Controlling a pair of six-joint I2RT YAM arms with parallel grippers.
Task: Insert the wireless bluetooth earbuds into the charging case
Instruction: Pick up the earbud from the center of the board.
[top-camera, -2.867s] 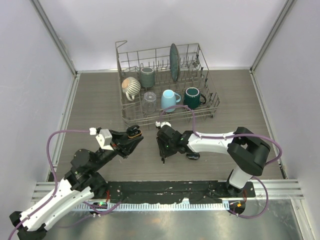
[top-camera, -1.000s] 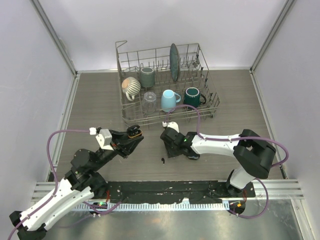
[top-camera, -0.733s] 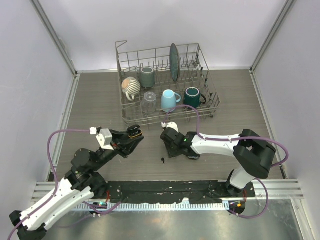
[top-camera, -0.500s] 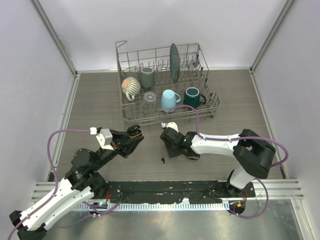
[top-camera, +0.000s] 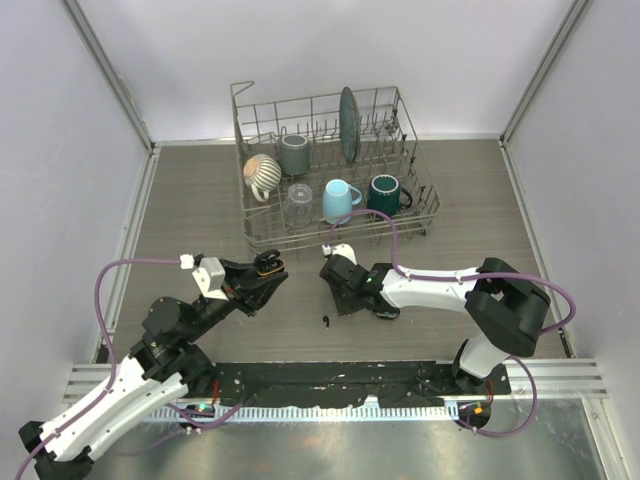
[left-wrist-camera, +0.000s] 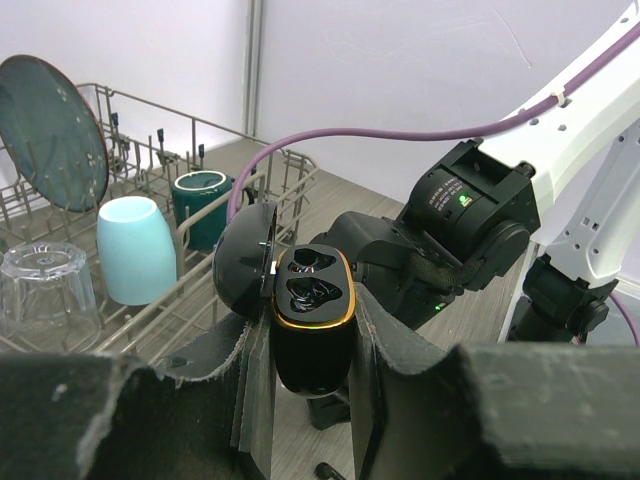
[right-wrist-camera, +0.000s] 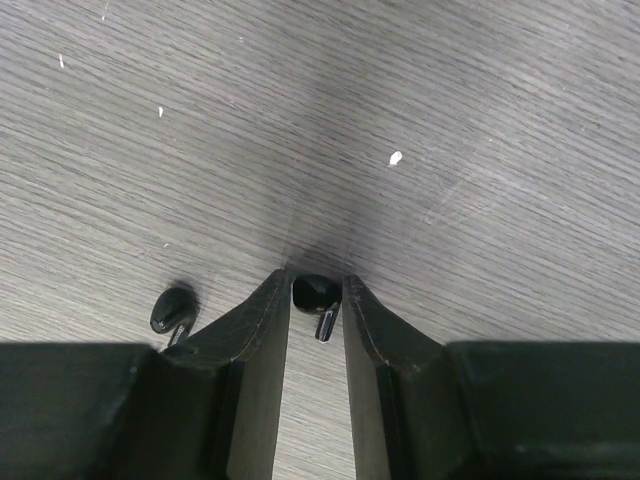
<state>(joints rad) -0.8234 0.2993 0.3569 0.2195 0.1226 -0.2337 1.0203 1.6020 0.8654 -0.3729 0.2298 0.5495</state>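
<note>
My right claw (right-wrist-camera: 316, 284) straddles one earbud (right-wrist-camera: 314, 291) on the surface (right-wrist-camera: 470, 110), just in front of the dish rack (top-camera: 300, 233).
Stem lies along the jaw gap; can't tell if it's gripped yet. My left claw (left-wrist-camera: 311, 345) clamps the open charging case (left-wrist-camera: 312, 300) near that rack.

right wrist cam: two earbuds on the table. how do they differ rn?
One earbud sits between the fingers of the right gripper; whether they have closed on it yet can't be told. The loose earbud lies free outside them, toward the image left. The earbud between the fingers shows its whole stem. The loose earbud's stem is partly hidden behind a finger. Both are glossy black and rest on the wood table.
</note>
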